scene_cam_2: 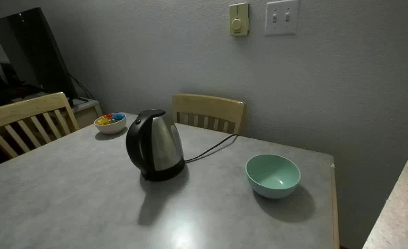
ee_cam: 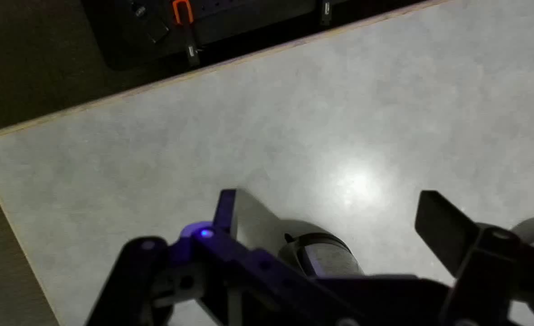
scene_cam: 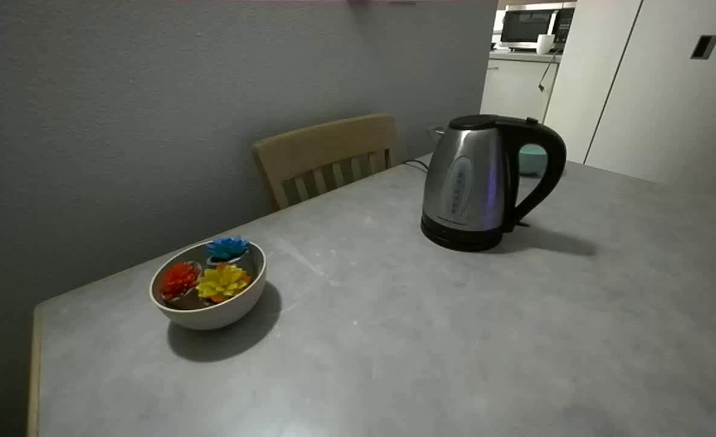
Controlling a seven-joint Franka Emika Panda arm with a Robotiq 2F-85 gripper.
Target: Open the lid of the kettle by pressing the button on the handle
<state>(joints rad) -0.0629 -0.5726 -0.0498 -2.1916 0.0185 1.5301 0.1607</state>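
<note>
The steel kettle (scene_cam: 464, 188) stands upright on the grey table in both exterior views, and it also shows there (scene_cam_2: 164, 143). Its black lid (scene_cam: 473, 122) lies flat on top (scene_cam_2: 157, 112). The black loop handle (scene_cam: 556, 161) curves down to the base (scene_cam_2: 132, 141). The small button (scene_cam: 531, 121) is at the top of the handle (scene_cam_2: 138, 121). In the wrist view, my gripper (ee_cam: 328, 203) is open and empty above the table. Part of the kettle (ee_cam: 332, 259) shows below and behind the gripper; its lid is hidden there. The gripper is out of both exterior views.
A white bowl (scene_cam: 260, 285) holds colourful flower-like items. A green bowl (scene_cam_2: 273, 190) stands near the table's end, partly behind the handle in an exterior view (scene_cam: 531, 161). A cord (scene_cam_2: 211, 149) runs from the kettle's base. A chair (scene_cam: 327, 145) stands against the wall side.
</note>
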